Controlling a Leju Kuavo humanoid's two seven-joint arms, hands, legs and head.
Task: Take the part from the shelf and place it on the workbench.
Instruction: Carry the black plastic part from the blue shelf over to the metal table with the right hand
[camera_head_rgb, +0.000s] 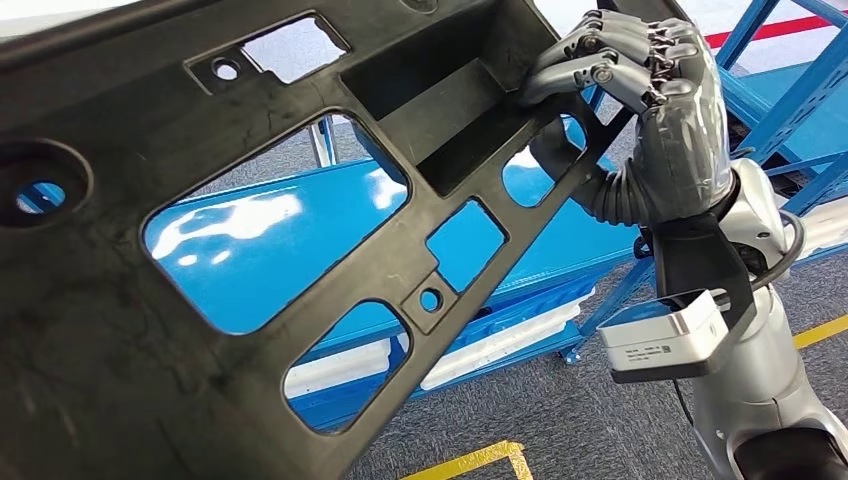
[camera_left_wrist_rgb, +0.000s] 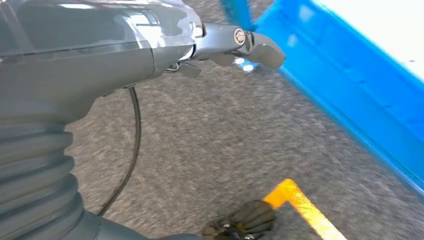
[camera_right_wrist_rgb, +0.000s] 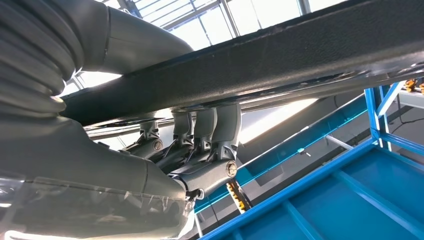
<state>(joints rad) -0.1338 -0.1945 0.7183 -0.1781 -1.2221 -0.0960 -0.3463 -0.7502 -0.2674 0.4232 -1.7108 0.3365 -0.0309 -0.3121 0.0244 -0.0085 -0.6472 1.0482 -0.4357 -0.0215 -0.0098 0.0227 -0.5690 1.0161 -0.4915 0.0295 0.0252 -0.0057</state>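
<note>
Head view showed the right hand (camera_head_rgb: 640, 75) gripping the black panel (camera_head_rgb: 200, 250) at upper right; left hand's (camera_left_wrist_rgb: 235, 42) state unclear—carry it level, I'd say.

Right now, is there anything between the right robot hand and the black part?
Nothing: the right robot hand grips the black part directly at its edge, fingers wrapped over it. The head view shows this, and the right wrist view agrees.
</note>
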